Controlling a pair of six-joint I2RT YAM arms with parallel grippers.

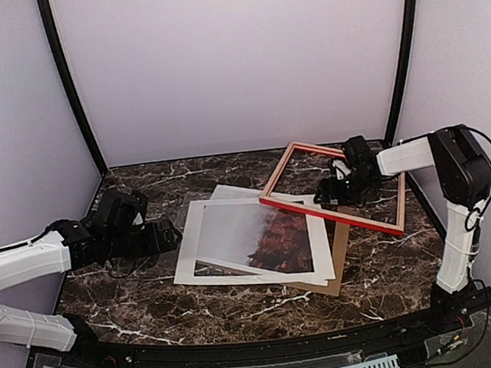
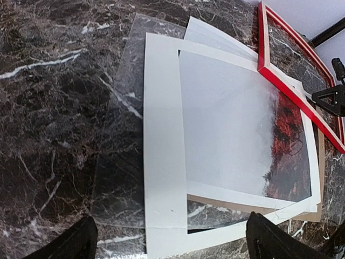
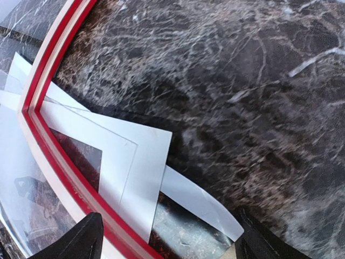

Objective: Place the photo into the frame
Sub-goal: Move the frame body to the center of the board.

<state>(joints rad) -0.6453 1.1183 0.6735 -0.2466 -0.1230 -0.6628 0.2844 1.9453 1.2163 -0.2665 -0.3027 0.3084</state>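
Frame (image 1: 331, 215) rail overlaps photo (image 1: 250, 236) edge — left gripper (image 2: 171, 229) spread wide, clasping nothing, right gripper part shut at the rail.

You have one marbled tabletop (image 1: 153, 306) carrying one red frame (image 1: 331, 216), one photo (image 2: 237, 129), one white mat (image 2: 161, 162), one plain white sheet (image 2: 215, 35), one clear sheet (image 2: 116, 162) and one brown backing board (image 1: 340, 257), plus two arms: a left arm (image 1: 27, 261) and a right arm (image 1: 417, 157).

Legible text, labels, numbers: none. I read nothing on photo (image 2: 237, 124), frame (image 2: 294, 97), white mat (image 2: 161, 135) or marble tabletop (image 2: 54, 108).
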